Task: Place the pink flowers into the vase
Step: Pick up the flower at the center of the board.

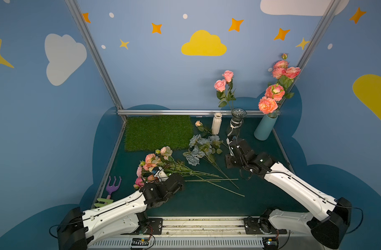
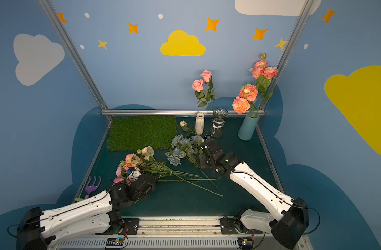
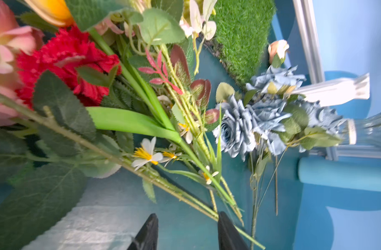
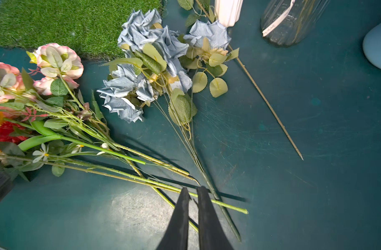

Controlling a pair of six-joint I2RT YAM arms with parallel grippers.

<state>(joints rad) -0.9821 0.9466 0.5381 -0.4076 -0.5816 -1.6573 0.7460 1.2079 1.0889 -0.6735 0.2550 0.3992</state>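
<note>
Left end effector, jaws apart, beside stems of pink flowers on table; right end effector nearly closed, grip unclear.

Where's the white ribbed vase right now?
In both top views the white ribbed vase stands upright near the back rail, between the lying peach rosebud and the clear glass vase.

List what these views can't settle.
- left gripper: both top views, fingers lost among the pink flowers.
- right gripper: right wrist view, fingers cover the green stem crossing; contact unclear.
- glass vase: right wrist view, top cut by the edge; left wrist view, blurred.
</note>
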